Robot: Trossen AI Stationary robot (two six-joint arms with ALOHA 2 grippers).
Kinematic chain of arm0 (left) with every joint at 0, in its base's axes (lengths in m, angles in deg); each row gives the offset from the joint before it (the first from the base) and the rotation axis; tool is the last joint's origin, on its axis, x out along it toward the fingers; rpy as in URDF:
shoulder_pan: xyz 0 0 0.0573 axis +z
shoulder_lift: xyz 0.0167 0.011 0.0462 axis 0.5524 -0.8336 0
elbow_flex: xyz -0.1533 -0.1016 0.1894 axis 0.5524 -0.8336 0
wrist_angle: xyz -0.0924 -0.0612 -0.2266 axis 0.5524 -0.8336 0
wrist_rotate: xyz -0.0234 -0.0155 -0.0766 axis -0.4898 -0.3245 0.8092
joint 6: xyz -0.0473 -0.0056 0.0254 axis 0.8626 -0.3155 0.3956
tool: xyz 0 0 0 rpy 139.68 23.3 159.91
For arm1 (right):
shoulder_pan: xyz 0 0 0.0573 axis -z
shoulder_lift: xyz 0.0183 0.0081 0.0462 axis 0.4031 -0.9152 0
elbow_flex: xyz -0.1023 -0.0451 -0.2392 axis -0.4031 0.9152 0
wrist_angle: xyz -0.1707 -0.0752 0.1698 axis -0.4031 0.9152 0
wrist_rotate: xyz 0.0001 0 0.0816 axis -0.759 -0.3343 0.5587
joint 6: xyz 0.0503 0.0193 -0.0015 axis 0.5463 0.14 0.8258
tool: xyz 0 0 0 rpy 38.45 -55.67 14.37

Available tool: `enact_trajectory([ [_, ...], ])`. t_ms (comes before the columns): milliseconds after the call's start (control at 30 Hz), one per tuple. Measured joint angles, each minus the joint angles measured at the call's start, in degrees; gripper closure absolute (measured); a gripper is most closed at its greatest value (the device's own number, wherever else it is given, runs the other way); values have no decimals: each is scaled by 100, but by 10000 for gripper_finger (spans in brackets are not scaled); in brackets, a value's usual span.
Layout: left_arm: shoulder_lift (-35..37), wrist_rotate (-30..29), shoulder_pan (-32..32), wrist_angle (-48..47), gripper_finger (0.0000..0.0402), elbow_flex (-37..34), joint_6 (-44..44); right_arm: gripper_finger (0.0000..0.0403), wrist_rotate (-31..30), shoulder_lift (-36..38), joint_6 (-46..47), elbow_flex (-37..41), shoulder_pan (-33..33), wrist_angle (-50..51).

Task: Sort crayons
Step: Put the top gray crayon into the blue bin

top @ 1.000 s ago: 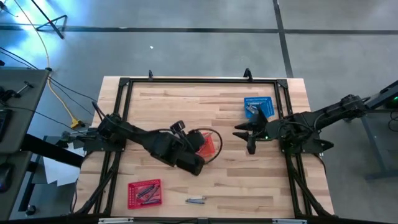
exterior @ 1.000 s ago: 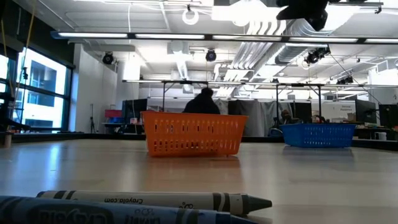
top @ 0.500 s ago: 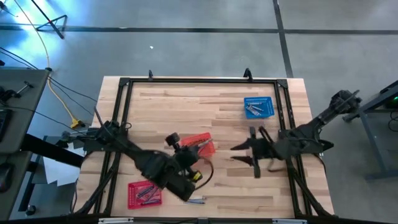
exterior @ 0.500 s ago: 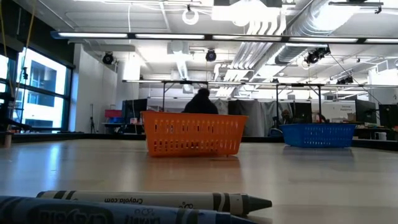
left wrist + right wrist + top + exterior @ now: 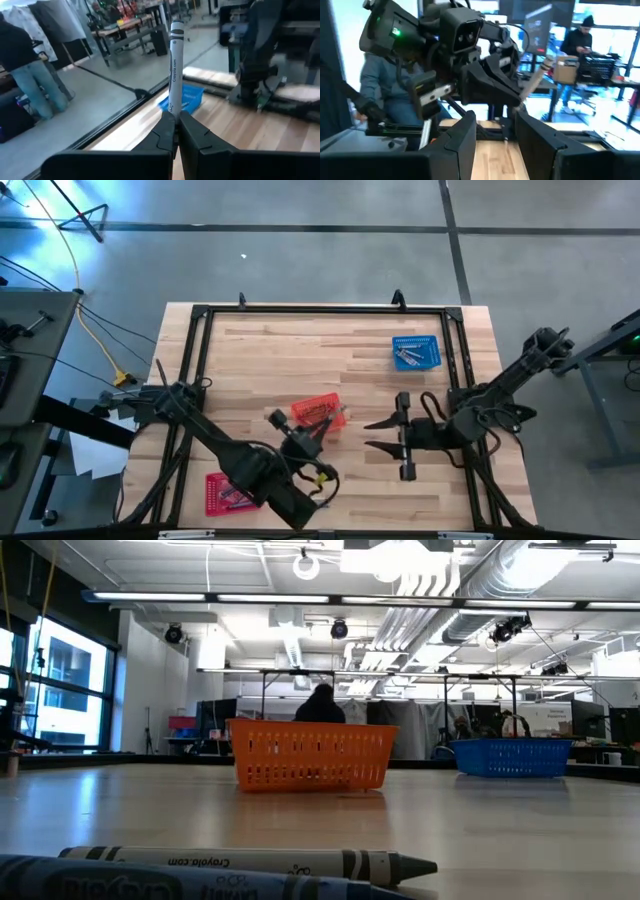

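Note:
My left gripper is shut on a grey crayon, above the table by the near side of the middle red basket; it also shows in the right wrist view. My right gripper is open and empty, to the right of that basket and facing my left gripper. Two crayons lie on their sides at the table's near edge: a grey one and a blue one. My left arm hides them in the high view. A blue basket holding crayons stands far right. My left gripper pinches the grey crayon by its one end between the two fingertips. The crayon runs on in line with the fingers, its banded end away from them. It is lifted clear of the table and slants upward in the right wrist view.
A second red basket with crayons stands at the near left, partly under my left arm. A black frame runs around the table. People stand in the room beyond. Bare wood lies between the middle basket and the far edge.
My left arm has swung toward the table's near edge, drawing its gripper back from over the middle red basket. My right gripper has gone from beside the blue basket toward the near edge and a little left, turning to face my left gripper.

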Motion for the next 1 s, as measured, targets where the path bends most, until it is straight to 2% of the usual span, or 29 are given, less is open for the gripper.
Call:
enact_trajectory([
  [133, -179, -197, -9, 929, 401, 0, -697, 270, 643, -70, 91, 0, 232, -103],
  [233, -285, -199, -17, 1405, 401, -2, -1179, 267, 859, -68, 194, 0, 351, -91],
  [467, -385, -52, 4, 2049, 401, -4, -1836, 246, 972, -68, 200, 0, 521, -62],
  [733, -376, -28, 42, 2434, 401, -4, -2180, 222, 971, -68, 200, 0, 615, -67],
  [867, -376, 250, 113, 2469, 401, -4, -2196, 219, 992, -64, 200, 0, 681, -106],
  [1000, -394, 282, 190, 2694, 401, -4, -2369, 218, 1013, -64, 316, 0, 771, -106],
])
